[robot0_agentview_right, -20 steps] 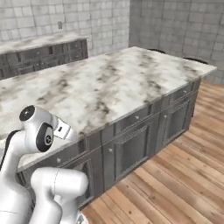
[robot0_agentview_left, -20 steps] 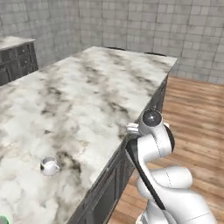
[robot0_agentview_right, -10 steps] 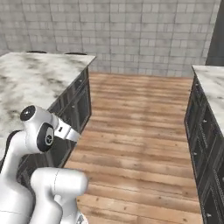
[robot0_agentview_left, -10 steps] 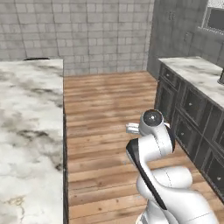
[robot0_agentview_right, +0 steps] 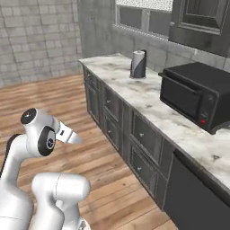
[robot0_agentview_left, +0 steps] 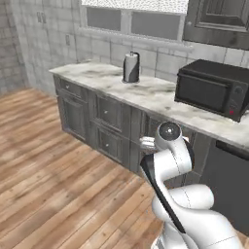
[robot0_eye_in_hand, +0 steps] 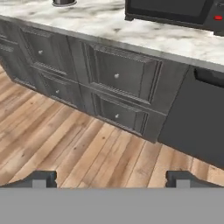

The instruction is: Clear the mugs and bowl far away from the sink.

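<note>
On the far counter (robot0_agentview_left: 146, 95) in the left base view: a steel canister (robot0_agentview_left: 131, 67) and a black microwave (robot0_agentview_left: 210, 88) to its right, dark drawers below, wood floor (robot0_agentview_left: 53, 189) near. The arm is folded up at lower right, with no mug, bowl or sink in sight here.

Right base view: same counter (robot0_agentview_right: 148, 101) running off to the right, canister (robot0_agentview_right: 138, 64) far, microwave (robot0_agentview_right: 197, 96) nearer. Arm tucked at lower left; again none of the task's things on this stretch.

Hand view: gripper (robot0_eye_in_hand: 112, 178) high over the floor, tips spread wide apart, nothing between them, so released and empty. Ahead are drawer fronts (robot0_eye_in_hand: 118, 74) and the counter edge.

Judgement: mugs, bowl and sink lie somewhere outside these frames, so their direction from the claw can't be told. Likely the base has to drive or turn further before any reach.
</note>
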